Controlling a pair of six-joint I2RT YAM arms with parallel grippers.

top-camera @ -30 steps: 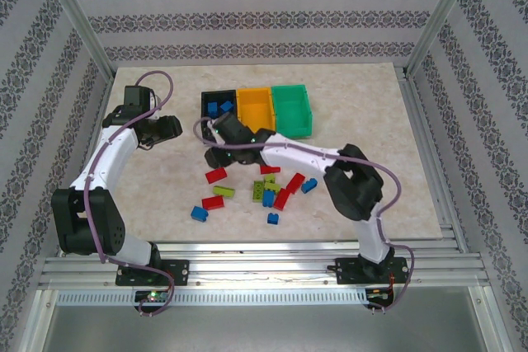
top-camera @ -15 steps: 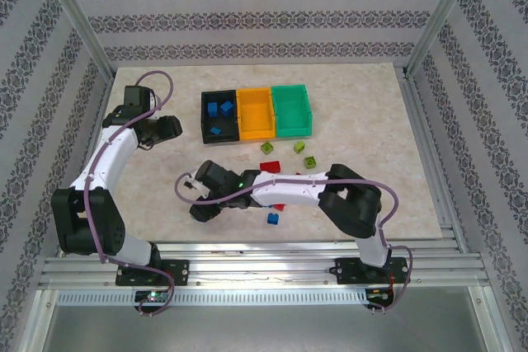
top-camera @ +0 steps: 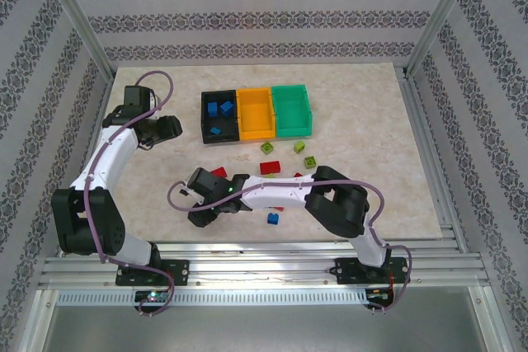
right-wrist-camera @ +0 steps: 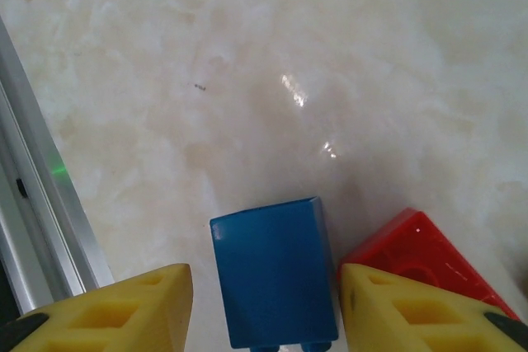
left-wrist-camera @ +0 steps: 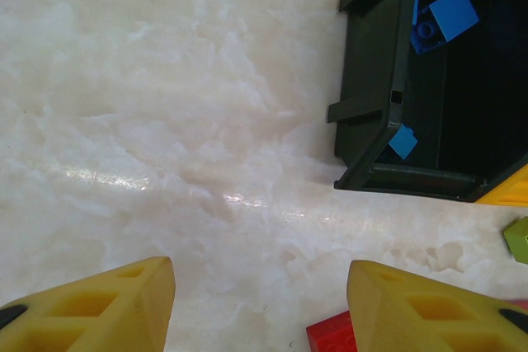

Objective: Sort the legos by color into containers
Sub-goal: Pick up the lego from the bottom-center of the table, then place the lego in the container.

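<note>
Moved: our right arm [top-camera: 280,191] swung from the black bin [top-camera: 205,117] to the near side of the desk [top-camera: 371,121].
Right gripper [right-wrist-camera: 262,290]: open, a finger each side of a blue brick [right-wrist-camera: 276,278] on the desk, ready to pinch, we think.
Left gripper [left-wrist-camera: 260,286]: open, empty, waiting aside.
Bins [top-camera: 256,133]: three.
Blue bricks in black bin [top-camera: 213,110]: three, so blue goes there.
Loose green bricks [top-camera: 266,147]: more than three.

Between the fingers of the right pincer [right-wrist-camera: 262,302] lies a brick [right-wrist-camera: 276,278]. A second brick [right-wrist-camera: 412,257] lies just right of it, perhaps touching. A rail [right-wrist-camera: 41,228] runs at the far left. Ahead and right of the left pincer [left-wrist-camera: 260,286] stands a bin [left-wrist-camera: 371,80] with three bricks [left-wrist-camera: 441,22] in it. Another brick [left-wrist-camera: 334,337] lies beside that pincer's right finger.
</note>
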